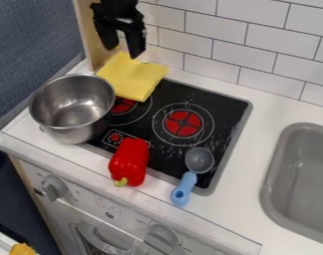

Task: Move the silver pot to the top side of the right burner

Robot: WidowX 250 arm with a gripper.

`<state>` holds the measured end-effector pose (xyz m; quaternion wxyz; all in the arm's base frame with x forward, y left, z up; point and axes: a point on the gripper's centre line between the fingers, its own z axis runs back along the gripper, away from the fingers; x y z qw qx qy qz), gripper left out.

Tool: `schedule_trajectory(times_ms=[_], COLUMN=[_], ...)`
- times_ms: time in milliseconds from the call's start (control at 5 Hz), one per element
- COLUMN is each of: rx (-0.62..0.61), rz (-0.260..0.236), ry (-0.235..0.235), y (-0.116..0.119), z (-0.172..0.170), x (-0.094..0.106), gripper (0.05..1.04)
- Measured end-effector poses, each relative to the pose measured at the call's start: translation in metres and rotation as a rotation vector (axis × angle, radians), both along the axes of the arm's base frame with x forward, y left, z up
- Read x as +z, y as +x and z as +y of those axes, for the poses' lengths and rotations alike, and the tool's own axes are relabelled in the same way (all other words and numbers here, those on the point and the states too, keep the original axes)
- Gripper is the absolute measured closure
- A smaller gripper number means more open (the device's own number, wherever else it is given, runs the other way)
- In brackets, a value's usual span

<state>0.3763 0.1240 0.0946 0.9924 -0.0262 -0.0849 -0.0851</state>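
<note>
ok so pot-grabbing's the current step, I reckon; my gripper (123,52)'s spread open, empty; silver pot (72,107)'s at the cooktop (225,108)'s left side; next I'd line up over its rim (74,75), then lower

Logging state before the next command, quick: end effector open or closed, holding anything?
End effector: open, fingers apart, nothing visibly gripped; silver pot is not in its grasp.

1 view | above front of counter (252,164) | slants down toward tiled wall (224,37) | close (stovetop (224,107) mid-frame)
</note>
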Motion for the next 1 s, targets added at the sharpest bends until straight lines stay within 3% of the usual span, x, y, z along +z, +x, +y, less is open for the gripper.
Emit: schedule_trajectory(times_ms=[200, 400, 800, 1000], rx=[-0.005, -0.038, -0.114, -0.139], rz=[-0.001, 0.061, 0.072, 0.052], ry=[0.034, 0.085, 0.17, 0.196], y=[-0.022, -0.048, -0.105, -0.115], z=[0.003, 0.004, -0.011, -0.02], x=[0.007, -0.009, -0.035, -0.036], gripper=[0.084, 0.084, 0.084, 0.084])
